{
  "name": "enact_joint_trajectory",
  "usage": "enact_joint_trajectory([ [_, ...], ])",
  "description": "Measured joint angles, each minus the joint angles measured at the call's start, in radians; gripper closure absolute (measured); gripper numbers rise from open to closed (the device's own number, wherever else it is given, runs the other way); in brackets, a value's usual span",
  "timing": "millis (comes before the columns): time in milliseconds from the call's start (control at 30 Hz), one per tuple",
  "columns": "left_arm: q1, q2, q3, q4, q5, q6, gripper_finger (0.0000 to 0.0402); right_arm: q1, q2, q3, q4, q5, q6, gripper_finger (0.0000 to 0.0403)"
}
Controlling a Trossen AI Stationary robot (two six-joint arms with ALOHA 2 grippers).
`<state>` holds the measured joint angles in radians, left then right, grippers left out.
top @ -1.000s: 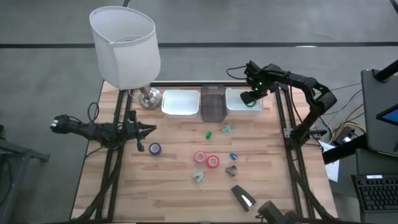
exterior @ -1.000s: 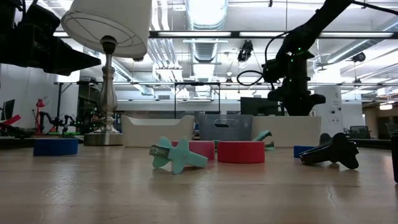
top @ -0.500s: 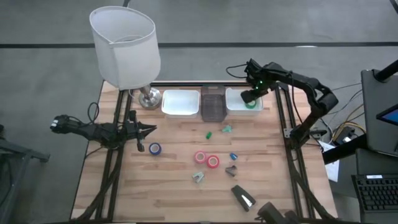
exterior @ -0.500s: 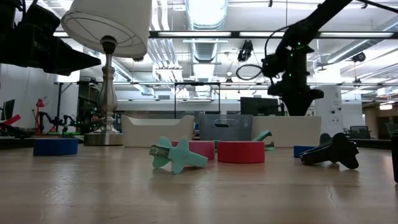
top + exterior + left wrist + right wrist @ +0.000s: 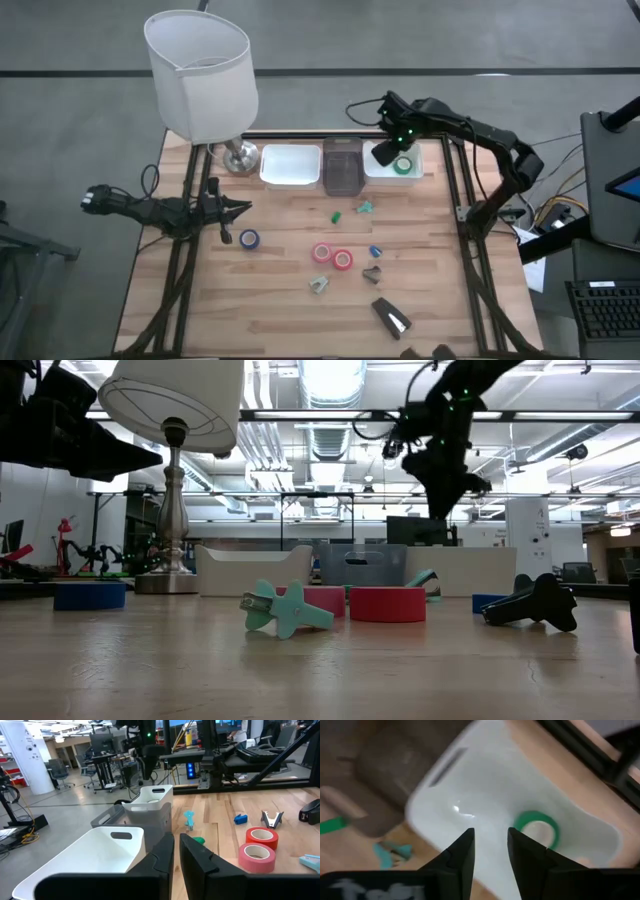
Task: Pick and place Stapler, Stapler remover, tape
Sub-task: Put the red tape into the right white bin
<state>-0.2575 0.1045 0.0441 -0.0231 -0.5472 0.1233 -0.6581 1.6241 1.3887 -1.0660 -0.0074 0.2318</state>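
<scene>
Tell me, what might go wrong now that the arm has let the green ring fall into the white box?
The right gripper, open and empty, hangs above the white bin holding the green tape roll; swinging away low, it might clip the rim. The two pink tape rolls lie touching, so grabbing one could push the other. The stapler sits near the table's front edge, where a clumsy nudge might knock it off.

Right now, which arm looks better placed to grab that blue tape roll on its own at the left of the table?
Probably the left. Its gripper hangs just beside the blue tape roll, fingers nearly closed. The right gripper is open over the white bin holding a green tape roll, across the table.
</scene>
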Motion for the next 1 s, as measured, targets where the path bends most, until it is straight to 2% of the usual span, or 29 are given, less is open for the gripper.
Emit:
enact_joint_trajectory([
  [233,0.0,0.0,0.0,0.0,0.0,0.0,0.0369,0.171,0.0,0.018,0.024,-0.01,0.087,0.0305],
  [467,0.0,0.0,0.0,0.0,0.0,0.0,0.0369,0.335,0.0,0.01,0.124,-0.056,0.151,0.0298],
  [767,0.0,0.0,0.0,0.0,0.0,0.0,0.0369,0.525,0.014,-0.001,0.282,-0.055,0.169,0.0273],
  [1000,0.0,0.001,0.0,0.0,0.0,0.0,0.0369,0.604,0.061,-0.021,0.339,-0.049,0.172,0.0238],
])
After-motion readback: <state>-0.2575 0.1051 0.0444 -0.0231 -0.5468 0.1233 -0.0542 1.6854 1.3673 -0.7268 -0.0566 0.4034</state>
